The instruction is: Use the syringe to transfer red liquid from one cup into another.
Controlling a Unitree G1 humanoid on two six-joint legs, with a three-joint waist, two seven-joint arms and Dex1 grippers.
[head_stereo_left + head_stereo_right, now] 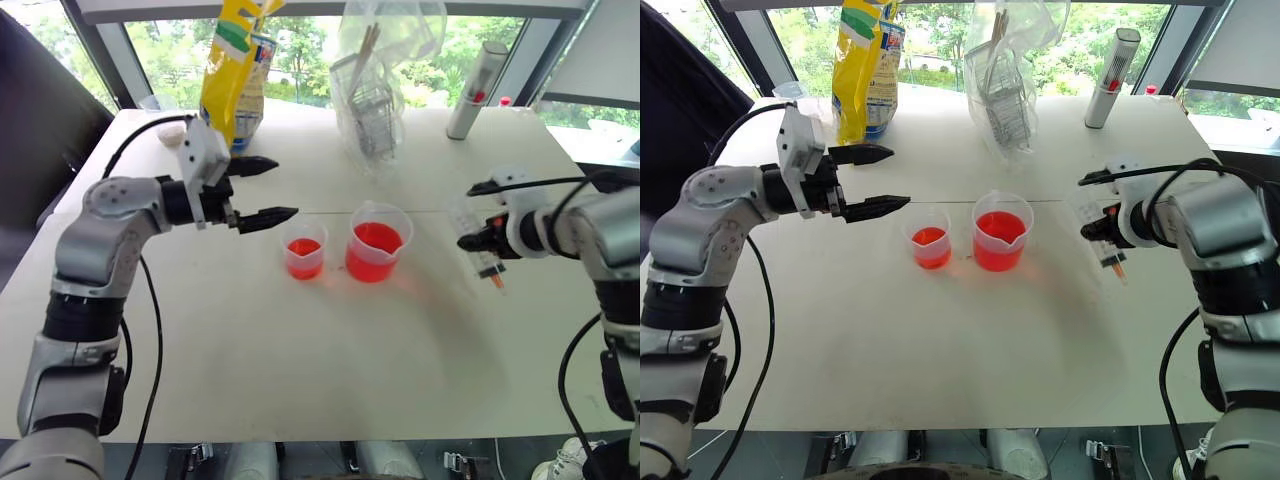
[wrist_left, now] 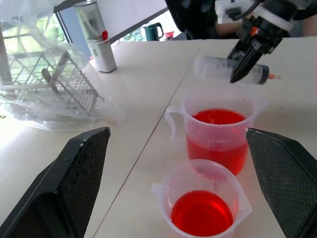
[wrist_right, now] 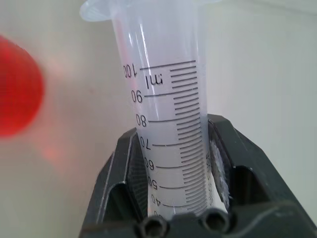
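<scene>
The syringe (image 3: 168, 124) is clamped between the fingers of the right gripper (image 1: 480, 240), held above the table (image 1: 300, 370) at about 3 o'clock from the larger cup (image 1: 377, 243). The middle of its barrel is hidden by the fingers. The left gripper (image 1: 262, 190) is spread wide, holding nothing, at 10 o'clock from the smaller cup (image 1: 305, 249). Red liquid (image 2: 216, 130) is seen in both cups.

Head stereo pair looking down over the tabletop (image 1: 300, 370); left wrist cam facing right across both cups (image 2: 218, 134), right wrist cam close on the syringe (image 3: 168, 124).
</scene>
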